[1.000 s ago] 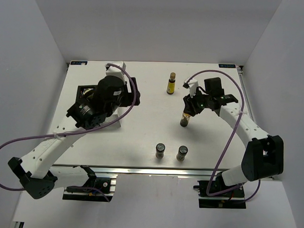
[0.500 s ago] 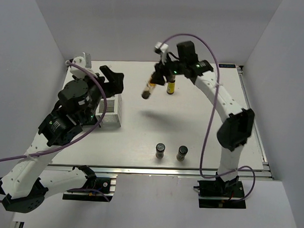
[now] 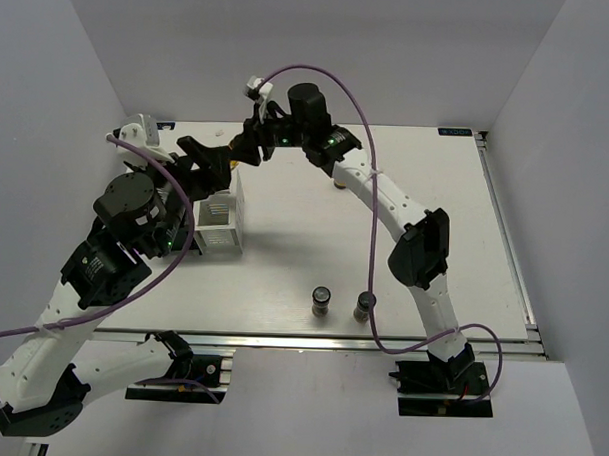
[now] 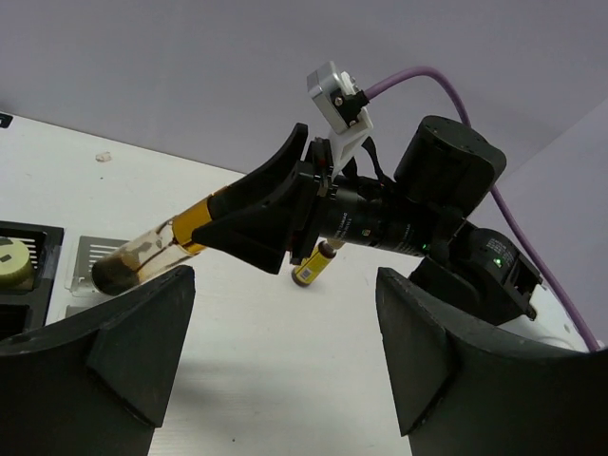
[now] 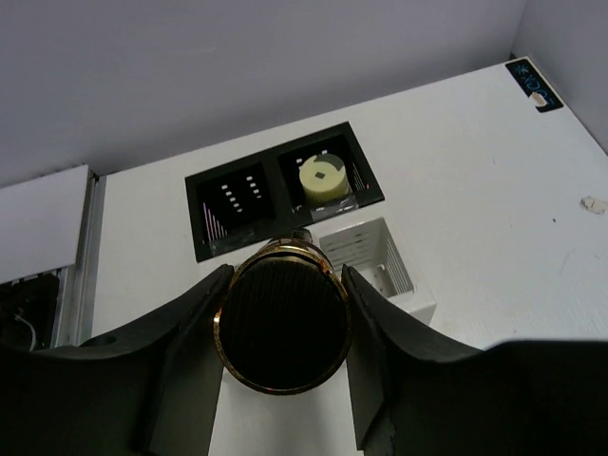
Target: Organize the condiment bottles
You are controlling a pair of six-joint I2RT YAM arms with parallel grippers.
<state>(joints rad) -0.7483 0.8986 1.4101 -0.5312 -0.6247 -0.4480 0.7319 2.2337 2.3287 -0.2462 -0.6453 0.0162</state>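
Note:
My right gripper [image 3: 249,146] is shut on the amber bottle [image 4: 157,249] and holds it tilted in the air over the back left of the table. In the right wrist view the bottle's dark round end [image 5: 282,323] sits between the fingers, above the white slatted box [image 5: 375,261]. My left gripper [image 3: 209,163] is open and empty just left of the right one; it is wide open in its own view [image 4: 285,380]. The yellow bottle [image 4: 316,266] stands at the back, behind the right arm. Two dark bottles [image 3: 321,302] [image 3: 363,307] stand near the front edge.
The white slatted box [image 3: 222,223] stands left of centre. A black stand [image 5: 275,195] with two compartments lies beyond it; one compartment holds a round pale yellow thing [image 5: 323,179]. The right arm stretches across the back of the table.
My right arm has swung from the back middle to the far left, carrying the amber bottle. My left gripper has moved up and to the left.

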